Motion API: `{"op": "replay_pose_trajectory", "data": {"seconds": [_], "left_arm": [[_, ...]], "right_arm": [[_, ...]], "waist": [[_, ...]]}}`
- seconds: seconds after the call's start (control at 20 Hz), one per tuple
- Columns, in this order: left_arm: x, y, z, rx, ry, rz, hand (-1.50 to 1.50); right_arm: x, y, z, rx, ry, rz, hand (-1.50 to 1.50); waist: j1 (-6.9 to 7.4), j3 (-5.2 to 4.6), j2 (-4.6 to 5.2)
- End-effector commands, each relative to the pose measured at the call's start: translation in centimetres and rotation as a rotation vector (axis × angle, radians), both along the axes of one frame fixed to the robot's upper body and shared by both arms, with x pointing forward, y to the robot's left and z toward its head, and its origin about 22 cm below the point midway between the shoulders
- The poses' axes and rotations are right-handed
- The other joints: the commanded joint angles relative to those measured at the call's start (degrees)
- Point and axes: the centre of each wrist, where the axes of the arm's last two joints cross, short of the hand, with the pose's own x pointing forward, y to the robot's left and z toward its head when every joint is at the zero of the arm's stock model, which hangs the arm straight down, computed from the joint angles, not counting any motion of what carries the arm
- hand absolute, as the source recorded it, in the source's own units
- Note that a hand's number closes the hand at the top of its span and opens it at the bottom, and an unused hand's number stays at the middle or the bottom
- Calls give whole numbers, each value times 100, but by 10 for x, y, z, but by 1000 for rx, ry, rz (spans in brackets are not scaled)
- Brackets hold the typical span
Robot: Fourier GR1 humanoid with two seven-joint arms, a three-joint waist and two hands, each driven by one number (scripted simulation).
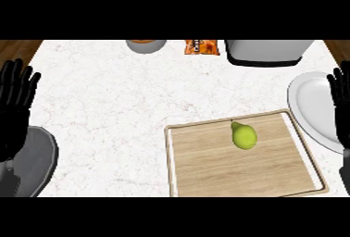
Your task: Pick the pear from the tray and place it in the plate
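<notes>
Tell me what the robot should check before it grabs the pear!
1. Pear lies on the tray: ok.
2. Nothing sits on or against the pear: ok.
3. Plate stands just right of the tray: ok.
4. Right hand is open, fingers up, near the plate: ok.
5. Left hand is open at the left edge, out of the way: ok.
6. Plate's far side is free: cannot tell, the right hand covers it.

It was a kitchen: a white marbled counter [116, 120] carried a wooden tray [232, 176], a white plate [311, 104], an orange snack packet [202, 46] and, at the far edge, what looked like a grey pot [266, 52].
</notes>
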Motion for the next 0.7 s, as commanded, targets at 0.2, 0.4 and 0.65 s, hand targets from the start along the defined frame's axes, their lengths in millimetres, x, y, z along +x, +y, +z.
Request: {"op": "replay_pose_trajectory", "data": {"seconds": [0.2, 0.4, 0.65], "left_arm": [[-12, -7, -53, 73, 334, 24, 0], [-20, -17, -79, 74, 488, 10, 0], [-17, -45, -92, 60, 565, 66, 0]], "right_arm": [[22, 81, -12, 193, 342, 654, 150], [30, 57, 65, -676, 131, 721, 150], [13, 49, -66, -60, 428, 700, 150]], "waist": [[566, 41, 276], [539, -54, 156], [104, 46, 153]]}}
